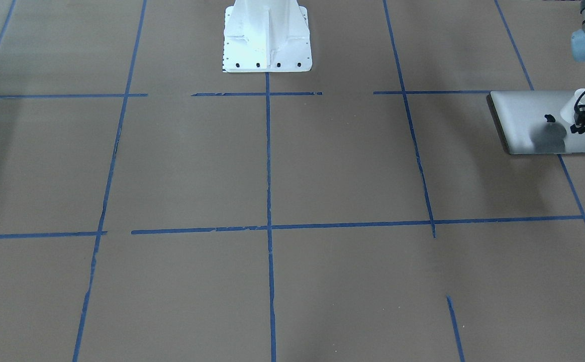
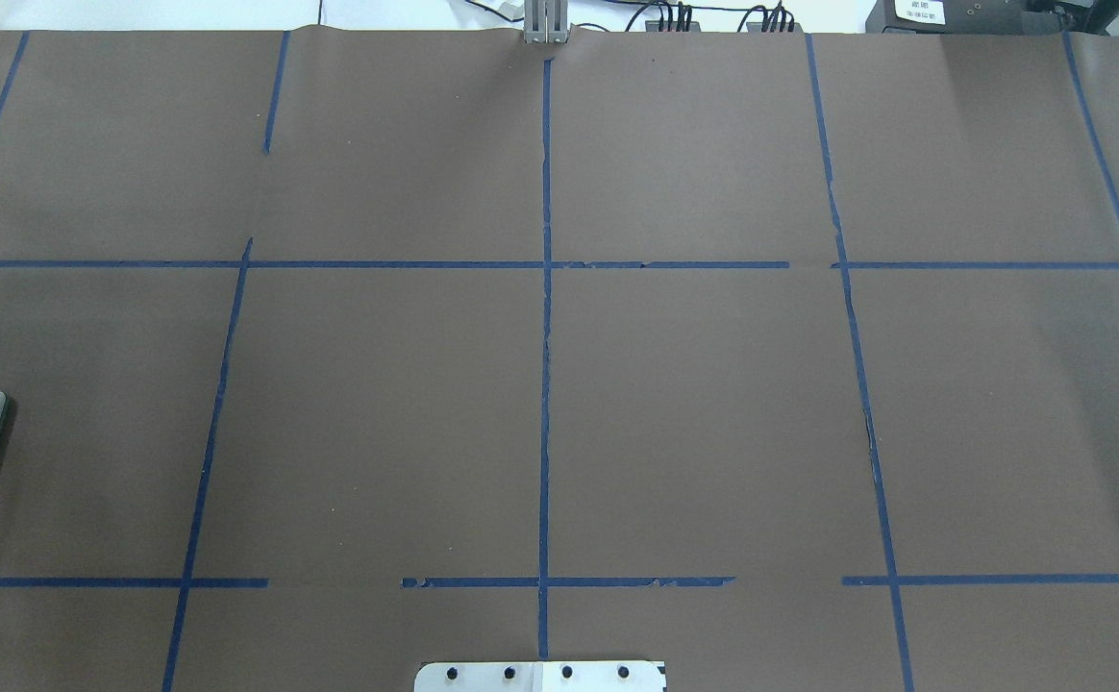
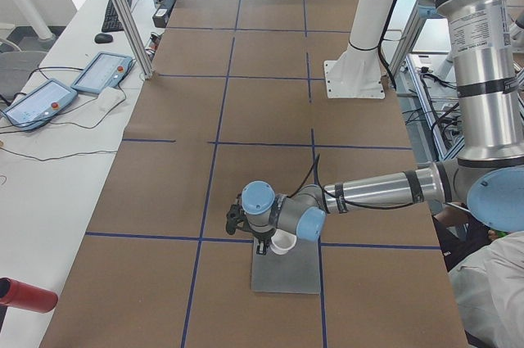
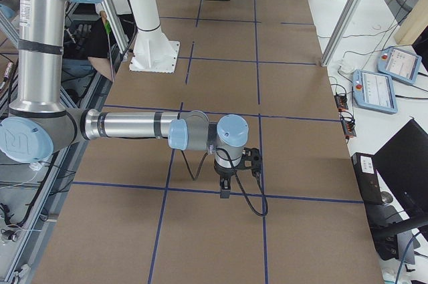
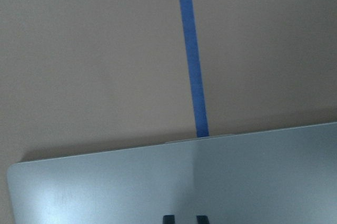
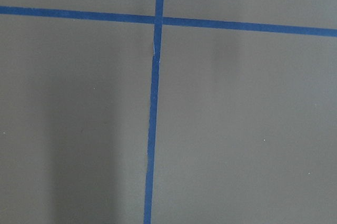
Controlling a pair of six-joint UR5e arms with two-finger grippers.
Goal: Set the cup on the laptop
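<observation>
Left fingers point(image 5: 168, 219) nearly closed, apparently pinching cup point(image 1: 570, 108) at laptop point(image 1: 528, 115) lid's edge, on or above it; right fingers point(image 4: 225, 188) unreadable, far off over tabletop point(image 1: 322, 166); carry seemingly done, 2 steps left: set-down, release.

Far right of the front view: laptop point(image 1: 528, 120) flat on the table point(image 1: 322, 166), cup point(image 1: 572, 104) over its upper right part. Top middle: white post bolted to the table.

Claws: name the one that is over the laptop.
The left claw, close beside the cup over the laptop lid; the right claw hangs over the taped table, far from both.
</observation>
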